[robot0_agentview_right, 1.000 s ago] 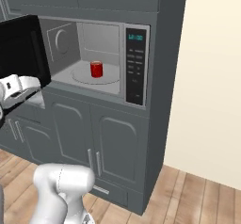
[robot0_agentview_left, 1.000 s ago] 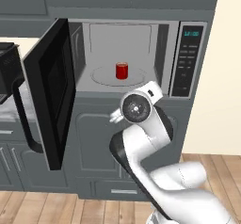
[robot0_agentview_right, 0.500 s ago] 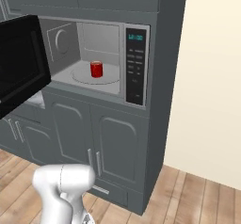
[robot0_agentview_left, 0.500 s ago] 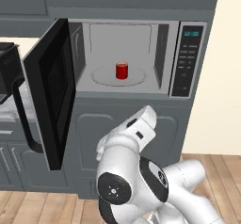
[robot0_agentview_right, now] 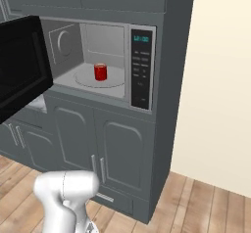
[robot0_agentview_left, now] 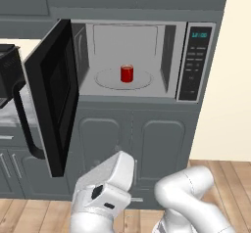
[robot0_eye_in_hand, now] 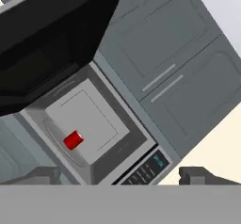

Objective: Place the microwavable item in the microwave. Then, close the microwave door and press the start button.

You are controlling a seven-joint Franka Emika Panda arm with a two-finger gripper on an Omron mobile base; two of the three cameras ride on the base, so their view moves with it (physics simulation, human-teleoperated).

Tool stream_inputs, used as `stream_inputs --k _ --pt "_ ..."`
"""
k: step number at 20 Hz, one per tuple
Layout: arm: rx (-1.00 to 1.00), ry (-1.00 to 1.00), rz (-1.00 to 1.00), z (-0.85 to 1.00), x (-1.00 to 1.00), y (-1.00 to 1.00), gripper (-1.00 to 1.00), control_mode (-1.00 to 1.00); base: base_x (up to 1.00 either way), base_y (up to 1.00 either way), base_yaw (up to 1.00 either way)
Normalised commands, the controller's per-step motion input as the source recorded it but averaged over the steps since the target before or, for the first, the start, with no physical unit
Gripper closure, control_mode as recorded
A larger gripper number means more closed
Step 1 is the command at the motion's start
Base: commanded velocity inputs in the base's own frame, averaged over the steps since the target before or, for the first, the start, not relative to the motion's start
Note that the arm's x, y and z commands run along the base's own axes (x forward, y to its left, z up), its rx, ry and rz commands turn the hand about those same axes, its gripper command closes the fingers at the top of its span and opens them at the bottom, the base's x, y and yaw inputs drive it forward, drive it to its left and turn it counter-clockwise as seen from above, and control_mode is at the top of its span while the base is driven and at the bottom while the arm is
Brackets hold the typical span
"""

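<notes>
Facing hand-view pincer tips wide apart, red cylinder on turntable.

Cup on turntable inside microwave (door left).

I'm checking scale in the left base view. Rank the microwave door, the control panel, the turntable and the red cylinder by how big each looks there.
1. microwave door, though it swings toward the camera, which enlarges it
2. control panel
3. turntable, seen as a flat ellipse
4. red cylinder
</notes>
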Motion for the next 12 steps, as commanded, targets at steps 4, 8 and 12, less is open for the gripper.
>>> stream_inputs --k 4,8,12 --pt "-0.23 0.0 0.0 -0.14 0.02 1.0 -1.0 -1.0 0.0 0.0 0.0" --pt "-0.24 0.05 0.0 -0.39 0.33 1.0 -1.0 -1.0 0.0 0.0 0.0" --pt "-0.25 0.14 -0.01 -0.62 0.71 1.0 -1.0 -1.0 0.0 0.0 0.0"
